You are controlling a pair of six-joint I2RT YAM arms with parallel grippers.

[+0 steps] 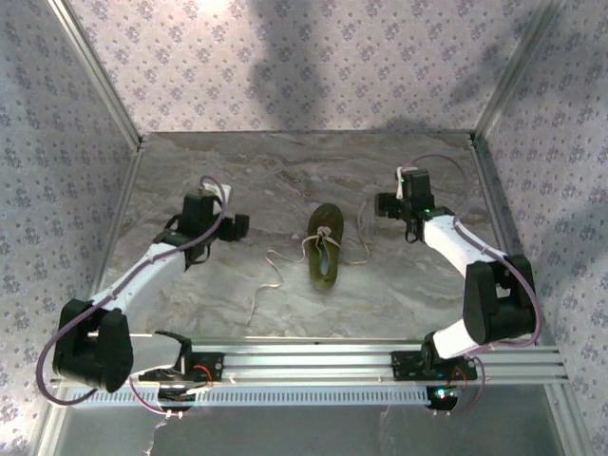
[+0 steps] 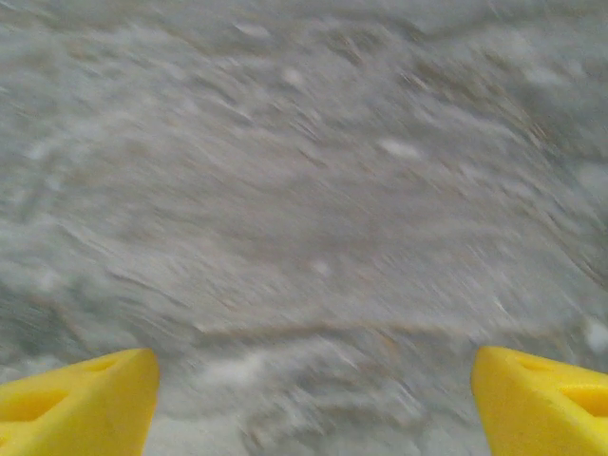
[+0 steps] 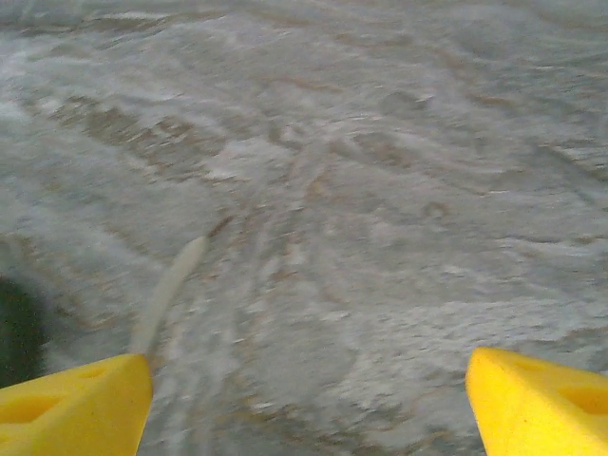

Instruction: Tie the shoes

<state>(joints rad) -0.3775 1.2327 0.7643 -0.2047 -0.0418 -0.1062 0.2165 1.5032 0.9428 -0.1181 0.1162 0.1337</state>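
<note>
The olive-green shoe (image 1: pixel 324 247) lies lengthwise in the middle of the marbled table, toe towards the back wall. Its whitish laces (image 1: pixel 274 260) trail loose on both sides; one end (image 3: pixel 171 285) lies just ahead of the right gripper's left fingertip. My left gripper (image 1: pixel 236 226) sits low over the table to the left of the shoe, apart from it. In the left wrist view its yellow fingertips (image 2: pixel 81 399) stand wide, the left gripper (image 2: pixel 313 408) open over bare table. My right gripper (image 1: pixel 381 205) is to the right of the shoe, open (image 3: pixel 309 408), nothing between its fingers.
Patterned walls enclose the table (image 1: pixel 190 304) at the back and both sides, with metal corner posts. The aluminium rail (image 1: pixel 313 366) carrying the arm bases runs along the near edge. A dark shape (image 3: pixel 17 332) shows at the left edge of the right wrist view.
</note>
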